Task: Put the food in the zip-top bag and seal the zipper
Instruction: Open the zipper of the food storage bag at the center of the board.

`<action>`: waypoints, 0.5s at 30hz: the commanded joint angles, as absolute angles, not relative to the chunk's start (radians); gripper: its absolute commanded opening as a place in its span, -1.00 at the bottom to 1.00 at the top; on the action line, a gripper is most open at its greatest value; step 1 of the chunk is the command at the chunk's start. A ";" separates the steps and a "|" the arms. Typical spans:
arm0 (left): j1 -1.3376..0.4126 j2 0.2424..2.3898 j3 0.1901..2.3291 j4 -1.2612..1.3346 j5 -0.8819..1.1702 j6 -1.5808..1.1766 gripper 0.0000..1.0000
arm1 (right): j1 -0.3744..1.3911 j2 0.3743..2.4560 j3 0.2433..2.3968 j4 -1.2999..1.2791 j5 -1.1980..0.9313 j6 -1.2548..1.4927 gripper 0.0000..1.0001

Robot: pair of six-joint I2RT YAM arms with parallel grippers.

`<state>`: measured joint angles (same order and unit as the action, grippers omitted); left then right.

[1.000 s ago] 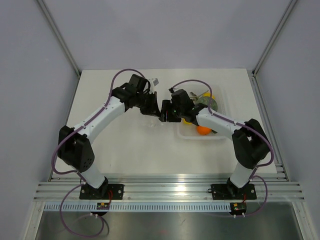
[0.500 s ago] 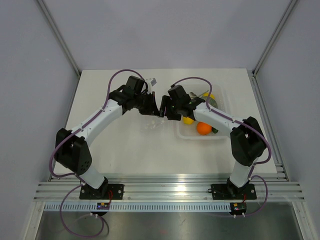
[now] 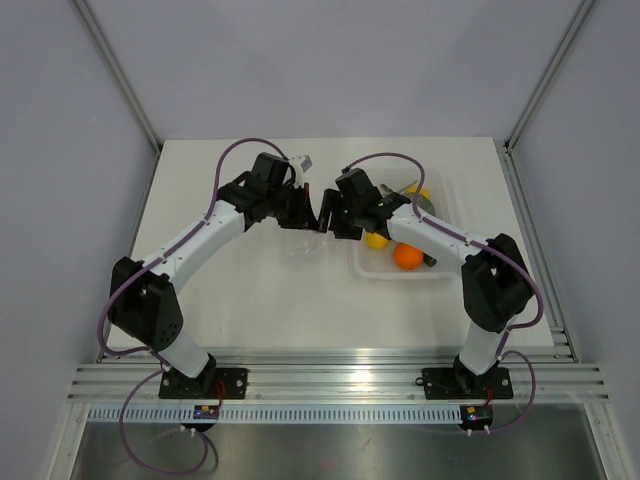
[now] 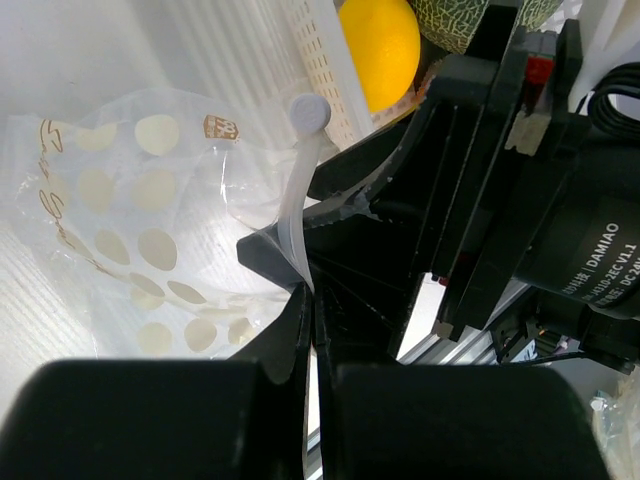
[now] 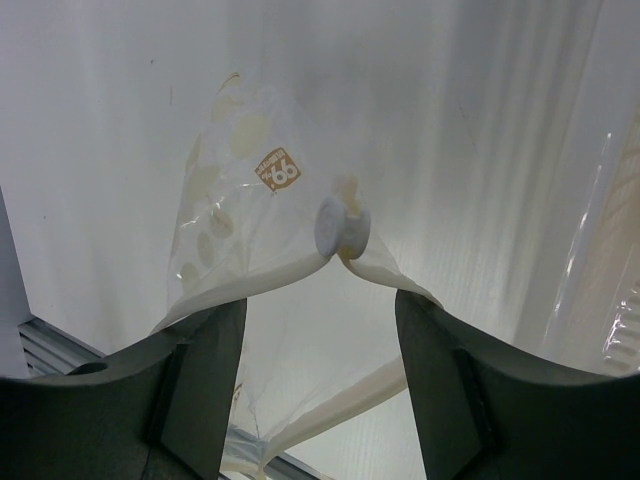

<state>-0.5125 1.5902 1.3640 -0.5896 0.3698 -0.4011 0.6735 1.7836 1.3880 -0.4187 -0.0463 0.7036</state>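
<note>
Both wrists have hardly moved since the earlier view, and the right one is still over the tray's left edge, while its jaws have spread. Farthest left, the left gripper (image 4: 309, 318) is clenched on the mouth edge of the bag (image 4: 120, 230), a clear, crinkly film printed with pale dots that hangs down toward the white table (image 3: 220, 290). The zipper (image 4: 295, 200), a thin pale strip with a round tab on it, runs out of that pinch toward the other gripper, so its long axis lies roughly left to right between the two. Just beside it, the right gripper (image 5: 320, 310) faces the same edge with its fingers well apart; the film drapes across the gap and nothing is clamped, so I judge it released. Right of both grippers sits the tray (image 3: 400, 276), and in it lies the lemon (image 3: 376, 240), not yet in the bag, near the tray's left side with the orange (image 3: 407, 257) just beside it and the melon (image 3: 418, 206) beyond. The coming move turns on this: the lemon is to the right, away from the held bag mouth, and the right arm, free and closer, is the one placed to fetch it.
</note>
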 commanded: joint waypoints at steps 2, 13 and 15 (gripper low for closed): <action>-0.529 1.578 1.344 -0.583 0.350 -0.432 -1.00 | 0.672 1.726 1.460 -0.360 -0.041 0.739 0.37; -0.548 1.629 1.373 -0.577 0.341 -0.442 -1.00 | 0.672 1.721 1.463 -0.367 -0.046 0.727 0.35; -0.558 1.641 1.371 -0.575 0.330 -0.442 -1.00 | 0.672 1.715 1.463 -0.365 -0.046 0.730 0.34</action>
<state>-0.5259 1.6016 1.3594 -0.5652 0.3309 -0.4374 0.6731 1.7805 1.4178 -0.4625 -0.0406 0.7033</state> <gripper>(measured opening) 0.007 0.669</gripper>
